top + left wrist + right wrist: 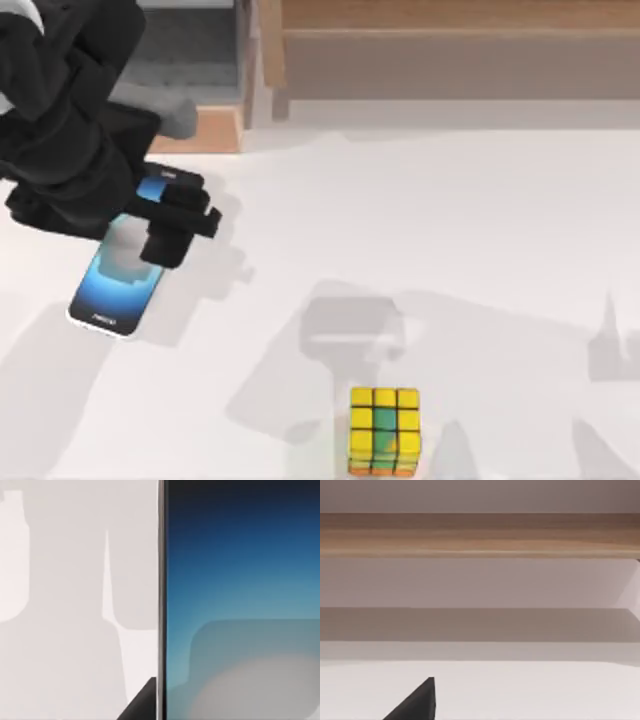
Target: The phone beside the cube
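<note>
**Left gripper down over the phone, cube well apart**

The phone lies flat on the white tabletop, slanted, its dark top edge toward the far wooden ledge and its dark lower end pointing away from it. Its blue-to-white screen faces up. In the left wrist view the phone shows its screen and one long white rim, with bare tabletop alongside.

The left gripper sits directly over the phone's upper half, its black body covering the screen there. Its fingers straddle the phone across its width; whether they press on the rims or stand clear of them cannot be told, nor how wide they are apart. One dark fingertip shows just beside the phone's rim in the left wrist view.

The cube stands well apart from the phone, toward the tabletop's near edge and to the phone's right, yellow squares and a green strip on top.

The right wrist view shows one dark fingertip above the tabletop, facing the wooden ledge.
</note>
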Controlling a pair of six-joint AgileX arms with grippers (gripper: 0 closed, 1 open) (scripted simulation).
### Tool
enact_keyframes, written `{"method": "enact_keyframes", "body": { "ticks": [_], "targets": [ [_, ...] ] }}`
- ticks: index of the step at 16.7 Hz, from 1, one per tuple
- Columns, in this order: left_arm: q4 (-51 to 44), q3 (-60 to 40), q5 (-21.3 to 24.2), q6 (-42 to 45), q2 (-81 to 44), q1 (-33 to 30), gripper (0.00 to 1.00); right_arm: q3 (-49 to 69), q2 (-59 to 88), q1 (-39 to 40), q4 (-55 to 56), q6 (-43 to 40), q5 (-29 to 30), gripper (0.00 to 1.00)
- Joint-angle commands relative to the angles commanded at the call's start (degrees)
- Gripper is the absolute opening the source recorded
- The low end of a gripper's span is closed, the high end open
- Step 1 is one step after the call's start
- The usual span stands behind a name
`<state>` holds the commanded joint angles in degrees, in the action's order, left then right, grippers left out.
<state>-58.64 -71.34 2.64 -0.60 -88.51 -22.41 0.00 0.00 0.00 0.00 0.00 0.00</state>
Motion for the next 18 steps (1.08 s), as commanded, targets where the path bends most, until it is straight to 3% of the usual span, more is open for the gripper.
{"method": "enact_keyframes", "body": {
  "ticks": [9, 13, 18],
  "targets": [
    [-0.2, 9.4, -2.4, -34.9, -1.5, -17.6, 0.0, 0.0, 0.0, 0.0, 0.0, 0.0, 0.0, 1.0],
    [0.0, 11.4, -3.0, -40.9, -2.1, -20.3, 0.0, 0.0, 0.0, 0.0, 0.0, 0.0, 0.0, 1.0],
    [-0.1, 11.3, -3.0, -40.9, -1.9, -20.2, 0.0, 0.0, 0.0, 0.0, 0.0, 0.0, 0.0, 1.0]
  ]
}}
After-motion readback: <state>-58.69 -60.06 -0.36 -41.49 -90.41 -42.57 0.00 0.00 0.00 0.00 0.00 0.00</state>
